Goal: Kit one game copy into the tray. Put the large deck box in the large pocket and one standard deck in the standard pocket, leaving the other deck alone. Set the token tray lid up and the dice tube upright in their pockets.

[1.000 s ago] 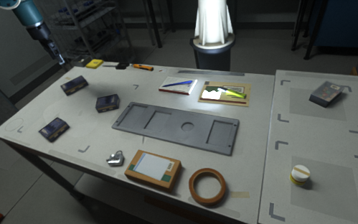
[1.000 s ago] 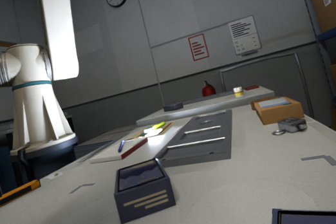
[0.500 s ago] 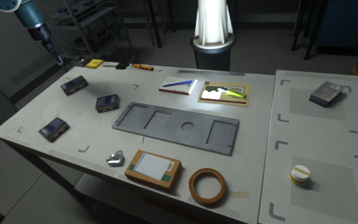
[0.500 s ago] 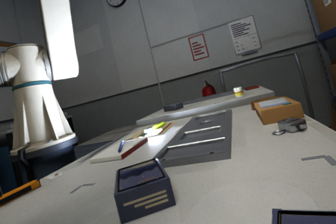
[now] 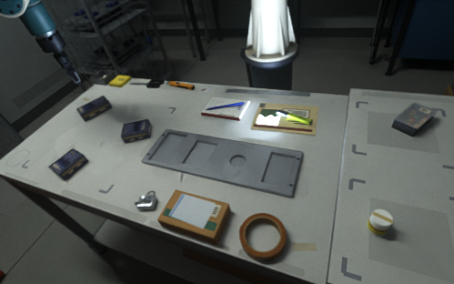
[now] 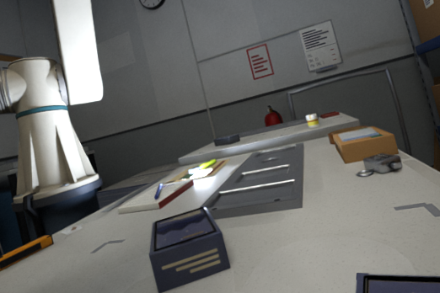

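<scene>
A dark blue deck box [image 5: 93,108] lies at the table's far left, the nearest object to my gripper [image 5: 75,78]. The gripper hangs high above the table's far left corner, open and empty. A second dark blue box [image 5: 136,130] [image 6: 188,247] lies closer to the grey kitting tray [image 5: 224,160] [image 6: 265,181]. A third dark blue box [image 5: 68,163] lies near the left front edge. The tray's pockets are empty. On the right side table lie a dark token tray [image 5: 414,119] [image 6: 226,139] and a white and yellow dice tube [image 5: 380,221] [image 6: 312,120].
A cardboard box [image 5: 194,215] [image 6: 363,143] sits at the front edge beside a padlock [image 5: 146,201] [image 6: 380,163] and a tape roll [image 5: 263,236]. A notebook [image 5: 225,108], a clipboard with a marker [image 5: 285,118], and small tools line the far edge. The arm's base [image 5: 270,50] stands behind.
</scene>
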